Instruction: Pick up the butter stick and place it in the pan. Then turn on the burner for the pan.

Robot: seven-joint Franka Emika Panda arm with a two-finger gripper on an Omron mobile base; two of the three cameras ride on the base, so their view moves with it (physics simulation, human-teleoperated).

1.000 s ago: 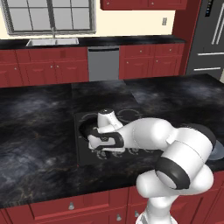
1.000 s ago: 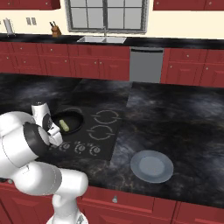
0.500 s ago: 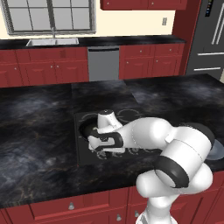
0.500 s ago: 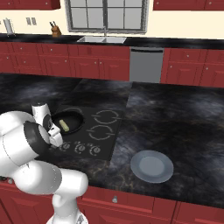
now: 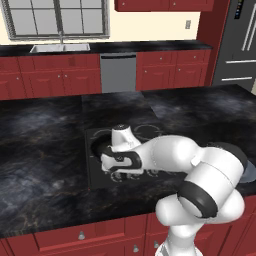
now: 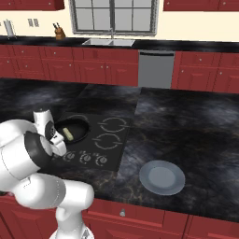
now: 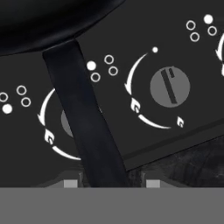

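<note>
Little movement is noted since the earlier frames; the arm has stayed low over the front-left corner of the cooktop [image 6: 116, 140], hand pointed down. The butter stick [image 6: 67, 133] is seen lying inside the pan [image 6: 79, 134], which sits on the front-left burner. In the hand view the pan handle [image 7: 85, 127] is seen crossing over one knob, with a second knob [image 7: 169, 86] beside it. The gripper [image 7: 108, 183] is poised just above the knob row; only its fingertips are seen, set apart either side of the handle, nothing held. A grey-blue plate [image 6: 162, 177] is noted on the surface near its front edge.
</note>
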